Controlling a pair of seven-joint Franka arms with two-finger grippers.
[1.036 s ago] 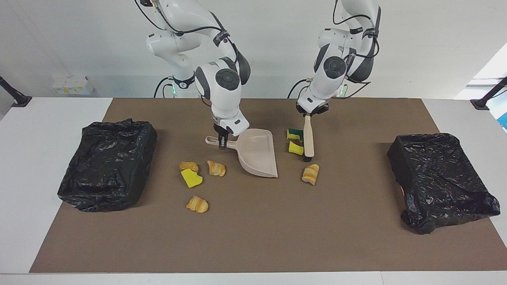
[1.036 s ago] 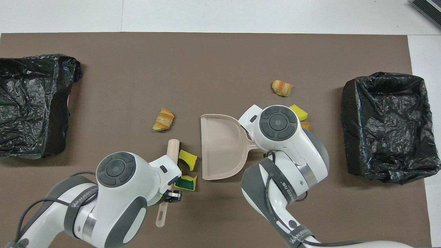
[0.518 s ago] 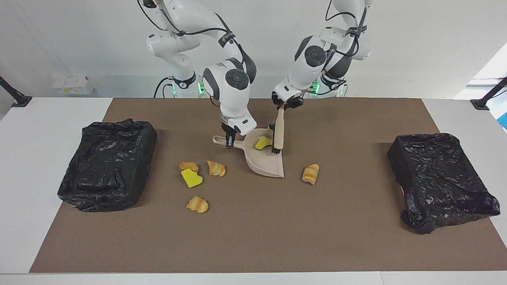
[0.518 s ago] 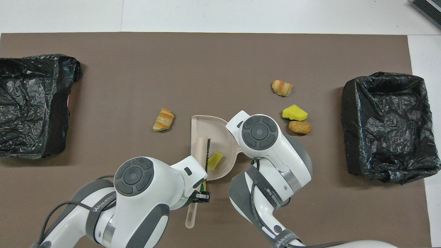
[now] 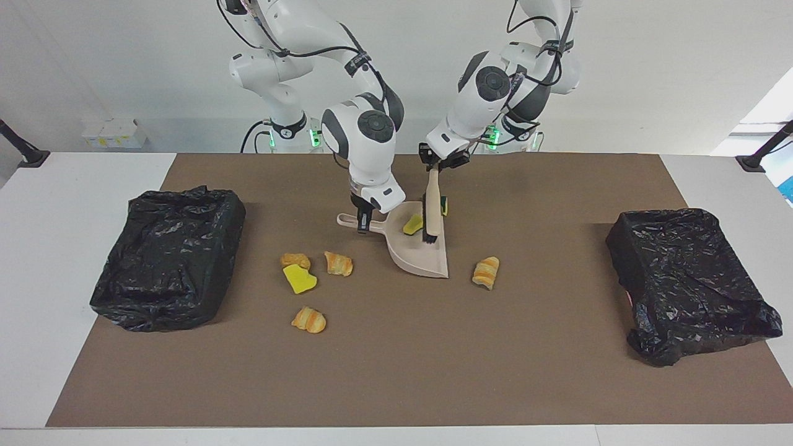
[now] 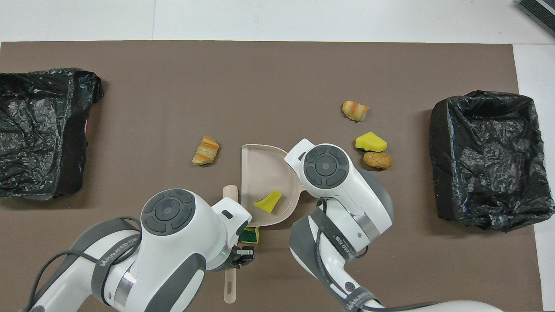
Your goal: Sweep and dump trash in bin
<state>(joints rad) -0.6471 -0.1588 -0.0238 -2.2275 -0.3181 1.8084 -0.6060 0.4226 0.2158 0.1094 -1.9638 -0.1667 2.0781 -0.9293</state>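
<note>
1. Right gripper (image 5: 363, 224) is clamped tight on the handle of the beige plastic dustpan (image 5: 421, 254), which sits on the brown mat (image 5: 396, 371)
2. Left gripper (image 5: 441, 162) is closed on the beige black-bristled brush (image 5: 432, 210), its bristles raised above the pan's edge
3. One yellow sponge bit (image 6: 268, 202) lies inside the dustpan; a green-backed sponge bit (image 6: 249, 235) sits just outside it, nearer to the robots
4. Three golden-brown pastry pieces (image 5: 337, 263), a fourth pastry piece (image 5: 486, 271) and a yellow sponge scrap (image 5: 298, 279) lie loose on the mat
</note>
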